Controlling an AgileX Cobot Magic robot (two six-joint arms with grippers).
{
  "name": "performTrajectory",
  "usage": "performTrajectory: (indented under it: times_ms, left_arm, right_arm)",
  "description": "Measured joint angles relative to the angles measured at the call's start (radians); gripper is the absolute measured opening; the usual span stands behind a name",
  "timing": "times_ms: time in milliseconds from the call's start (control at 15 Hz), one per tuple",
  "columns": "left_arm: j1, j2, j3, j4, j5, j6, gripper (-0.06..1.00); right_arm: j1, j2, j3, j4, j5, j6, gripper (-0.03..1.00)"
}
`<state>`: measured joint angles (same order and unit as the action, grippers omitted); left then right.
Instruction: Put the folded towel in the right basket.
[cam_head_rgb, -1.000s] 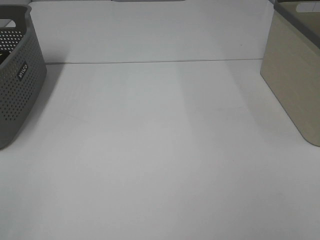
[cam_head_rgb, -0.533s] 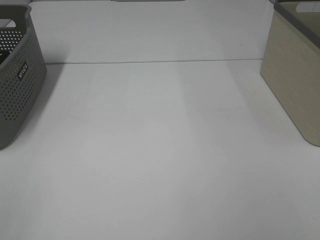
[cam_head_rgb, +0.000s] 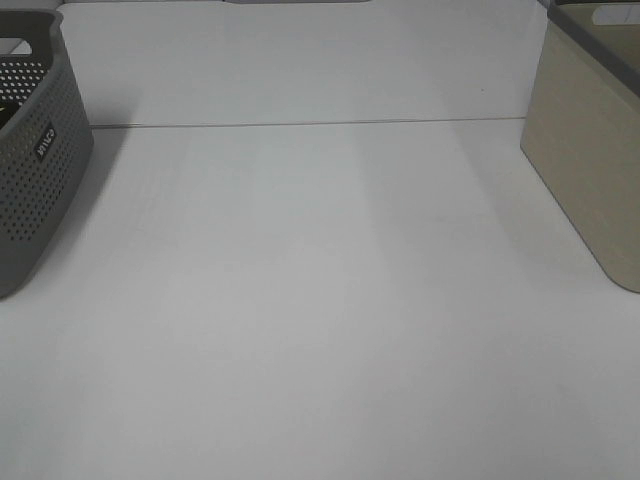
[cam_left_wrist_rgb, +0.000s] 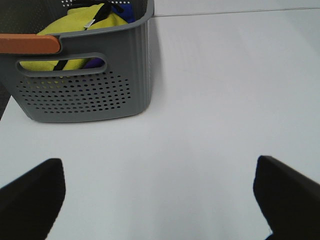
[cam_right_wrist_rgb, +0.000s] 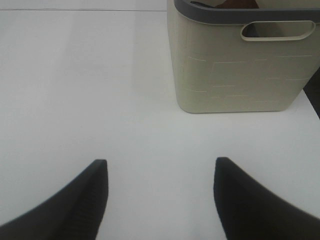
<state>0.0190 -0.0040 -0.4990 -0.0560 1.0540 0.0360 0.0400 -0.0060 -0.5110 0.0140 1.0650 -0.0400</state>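
No folded towel lies on the white table (cam_head_rgb: 320, 300). The right basket (cam_head_rgb: 590, 160) is beige with a grey rim; it also shows in the right wrist view (cam_right_wrist_rgb: 235, 75), with something dark brown just visible inside. The left grey perforated basket (cam_head_rgb: 35, 170) shows in the left wrist view (cam_left_wrist_rgb: 85, 90) and holds a bunched yellow cloth (cam_left_wrist_rgb: 75, 22) with blue and purple fabric beside it. My left gripper (cam_left_wrist_rgb: 157, 170) is open and empty, short of the grey basket. My right gripper (cam_right_wrist_rgb: 161, 165) is open and empty, short of the beige basket. Neither gripper shows in the high view.
The grey basket has an orange strip (cam_left_wrist_rgb: 27, 44) on its rim and a handle slot below it. A seam line (cam_head_rgb: 300, 124) crosses the table at the back. The beige basket has a handle slot (cam_right_wrist_rgb: 277, 30) facing my right gripper.
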Motion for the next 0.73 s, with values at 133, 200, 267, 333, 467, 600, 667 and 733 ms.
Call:
performTrajectory:
  times_ms: [133,200,267,333,467,600,667,733]
  left_arm:
    - [0.000,0.000,0.000,0.000,0.000,0.000,0.97]
    - [0.000,0.000,0.000,0.000,0.000,0.000,0.97]
    - [0.000,0.000,0.000,0.000,0.000,0.000,0.97]
    - [0.000,0.000,0.000,0.000,0.000,0.000,0.97]
    - [0.000,0.000,0.000,0.000,0.000,0.000,0.97]
    - [0.000,0.000,0.000,0.000,0.000,0.000,0.97]
    - [0.000,0.000,0.000,0.000,0.000,0.000,0.97]
    - [0.000,0.000,0.000,0.000,0.000,0.000,0.97]
  right_arm:
    - [0.000,0.000,0.000,0.000,0.000,0.000,0.59]
    - [0.000,0.000,0.000,0.000,0.000,0.000,0.59]
    - [0.000,0.000,0.000,0.000,0.000,0.000,0.59]
    - [0.000,0.000,0.000,0.000,0.000,0.000,0.59]
    - [0.000,0.000,0.000,0.000,0.000,0.000,0.59]
    - [0.000,0.000,0.000,0.000,0.000,0.000,0.59]
    - [0.000,0.000,0.000,0.000,0.000,0.000,0.59]
    - [0.000,0.000,0.000,0.000,0.000,0.000,0.59]
